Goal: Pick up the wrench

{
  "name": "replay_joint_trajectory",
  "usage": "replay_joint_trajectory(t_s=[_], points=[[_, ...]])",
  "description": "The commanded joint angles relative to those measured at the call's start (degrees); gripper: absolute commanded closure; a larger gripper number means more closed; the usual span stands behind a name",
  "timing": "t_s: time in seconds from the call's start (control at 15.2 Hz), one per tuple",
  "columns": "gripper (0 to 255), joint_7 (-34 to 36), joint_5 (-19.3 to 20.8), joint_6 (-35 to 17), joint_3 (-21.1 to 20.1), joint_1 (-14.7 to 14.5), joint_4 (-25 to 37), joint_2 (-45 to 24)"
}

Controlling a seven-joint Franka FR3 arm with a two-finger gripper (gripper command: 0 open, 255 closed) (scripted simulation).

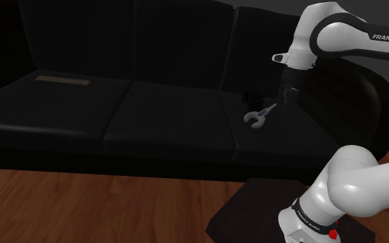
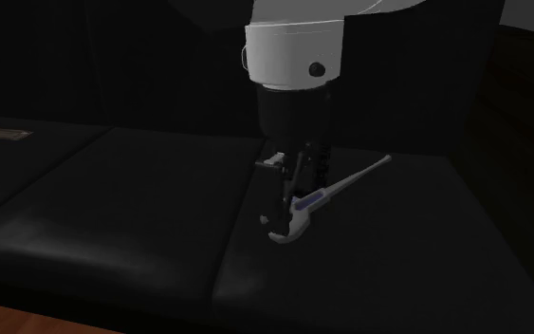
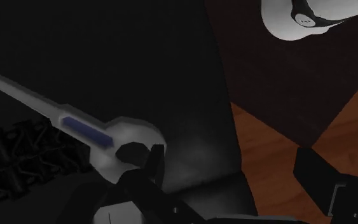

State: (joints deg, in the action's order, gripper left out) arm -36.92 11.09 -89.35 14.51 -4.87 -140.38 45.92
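Observation:
A silver wrench [image 1: 260, 114] with a blue mark on its handle lies on the right seat cushion of a black sofa [image 1: 151, 117]. Its open-jawed head [image 2: 282, 231] points toward the cushion's front and its thin handle runs back toward the backrest. My black gripper [image 2: 298, 185] hangs over the wrench's head, open. In the wrist view the wrench [image 3: 101, 137] lies beside one finger [image 3: 151, 167], whose tip overlaps the head; the other finger [image 3: 317, 178] stands far off to the side. Nothing is clasped between them. My gripper [image 1: 287, 95] appears close above the handle end in the shoulder view.
A dark tangled object [image 3: 12, 153] lies by the wrench handle, toward the backrest [image 1: 251, 96]. A flat tan piece [image 1: 63, 81] rests on the far left cushion. Wooden floor [image 1: 82, 207] runs in front of the sofa, and the dark stand [image 1: 255, 207] is at the lower right.

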Motion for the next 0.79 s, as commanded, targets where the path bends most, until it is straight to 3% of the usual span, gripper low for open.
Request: replay_joint_trajectory(t_s=[0.0, 0.73], points=[[0, -7.9, 4.42, -1.45, 2.74, -0.97, -0.1, -1.03], [0, -44.94, 23.74, -17.91, 18.06, -7.43, 1.31, -10.84]])
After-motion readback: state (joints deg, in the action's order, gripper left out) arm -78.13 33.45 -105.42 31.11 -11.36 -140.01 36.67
